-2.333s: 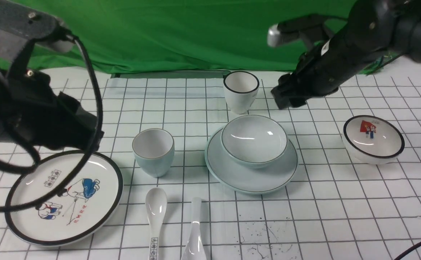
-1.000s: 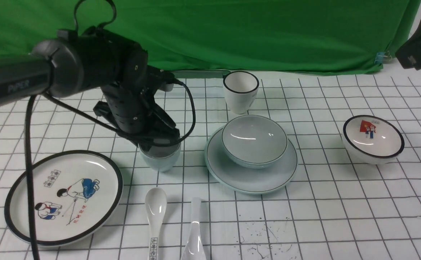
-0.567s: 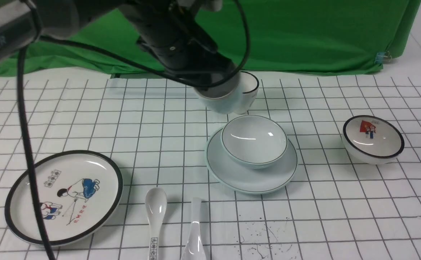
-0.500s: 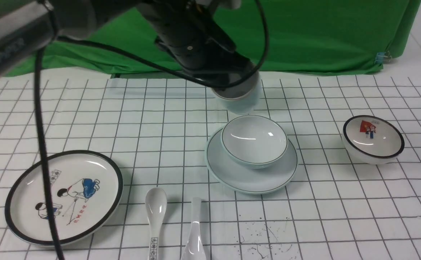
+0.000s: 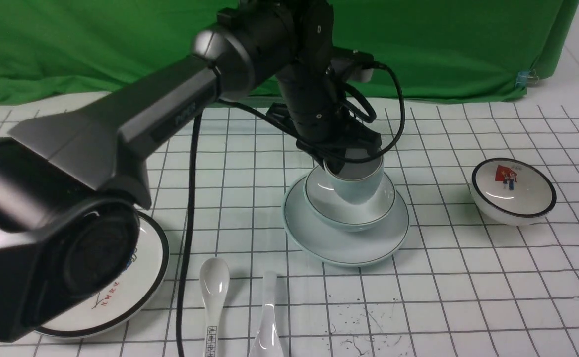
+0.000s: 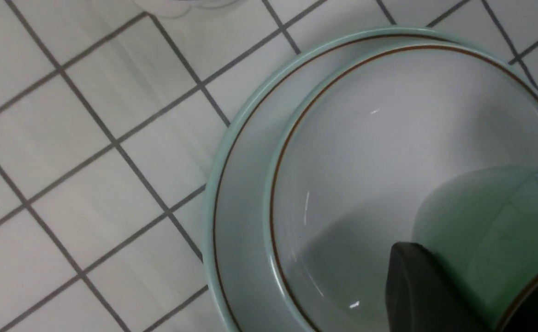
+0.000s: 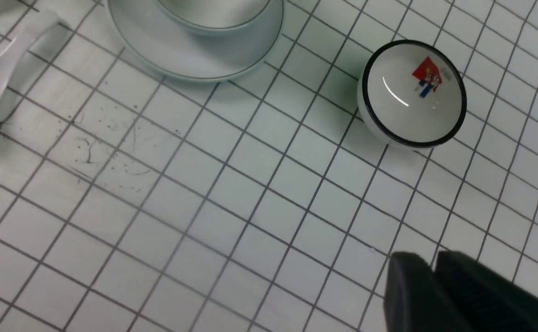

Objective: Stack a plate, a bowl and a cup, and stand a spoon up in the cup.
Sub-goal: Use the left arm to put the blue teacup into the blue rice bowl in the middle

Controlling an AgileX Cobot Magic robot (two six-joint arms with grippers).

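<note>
Green cloth [image 5: 120, 44] hangs behind a white surface [image 5: 468, 287] ruled with a dark grid. The left arm [image 5: 170, 114] reaches across the front view from near left to centre, hiding much of the black-rimmed cartoon plate [image 5: 143, 277], its black cable [image 5: 187, 223] hanging before the grid. Well apart on the right stands the flag bowl [image 5: 513, 191], black-rimmed. The plate [image 5: 344, 248] lies at the centre with the bowl [image 5: 344, 225] on it, and the cup [image 5: 356, 186] is held just above the bowl's floor, mouth up, near upright. The left jaws come from above, clamped on the cup's rim, one dark jaw against its outer wall. The right jaws, seen only from the right wrist, hold nothing and lie close side by side; whether they quite meet I cannot tell. The spoon [image 5: 268, 312] lies flat near the front edge, long axis running near to far, handle tip toward the plate, scoop toward the robot. Just left of it lies the marked spoon [image 5: 214, 287], turned the other way, black characters on its handle too small to read. Faint lettering on the left arm and red writing on the cartoon plate are likewise illegible
</note>
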